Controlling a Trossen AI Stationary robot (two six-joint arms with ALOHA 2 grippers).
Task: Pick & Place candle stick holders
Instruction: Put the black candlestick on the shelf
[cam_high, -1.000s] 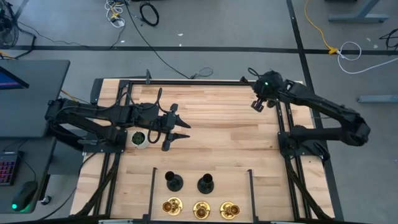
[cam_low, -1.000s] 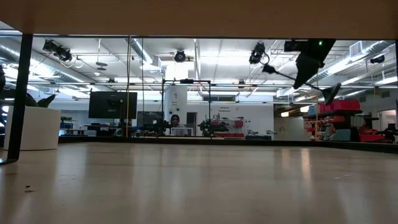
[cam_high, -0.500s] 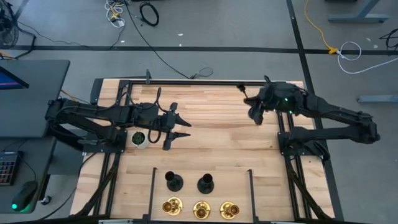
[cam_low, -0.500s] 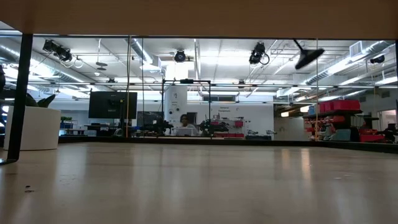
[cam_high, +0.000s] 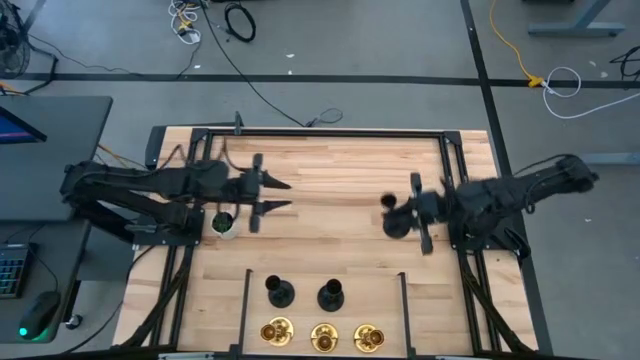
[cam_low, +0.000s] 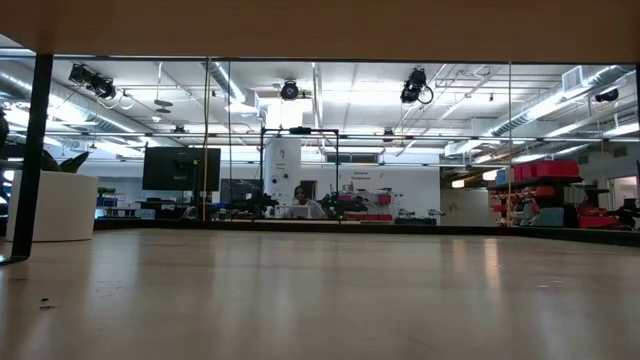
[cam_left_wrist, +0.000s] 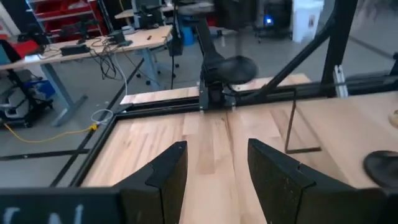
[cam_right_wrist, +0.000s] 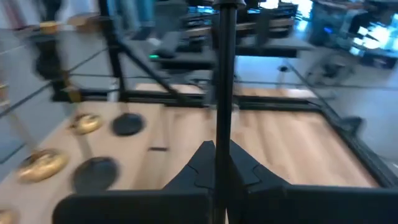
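Note:
My right gripper (cam_high: 396, 212) is right of the table's middle, shut on a black candle stick holder (cam_high: 392, 222); the low view does not show it. Two black holders (cam_high: 280, 293) (cam_high: 330, 296) stand on their round bases in the wire-framed tray (cam_high: 246, 300) at the near edge. Three brass-gold holders (cam_high: 276, 332) (cam_high: 323, 336) (cam_high: 369, 337) stand in front of them. My left gripper (cam_high: 276, 196) is open and empty at the table's left, beside a small white pot with a plant (cam_high: 222, 222). My right gripper pinches the black holder's thin stem (cam_right_wrist: 220, 112) between its two shut fingers (cam_right_wrist: 200, 163). The fingers come about level from the table's right and lie across the stem. The stem stands roughly upright, clear of the table. I cannot tell which end is up.
A black metal frame (cam_high: 320, 132) runs round the table's far edge and sides. The tray's thin wire posts (cam_high: 404, 300) rise at its corners. Bare wood (cam_high: 330, 190) lies between the two grippers. The white pot also shows in the low view (cam_low: 55, 205).
My right gripper has carried the black holder from the table's far right corner toward the near edge and a little left. It has risen out of the low view. My left gripper has drawn back slightly toward the left and far edges and stays open.

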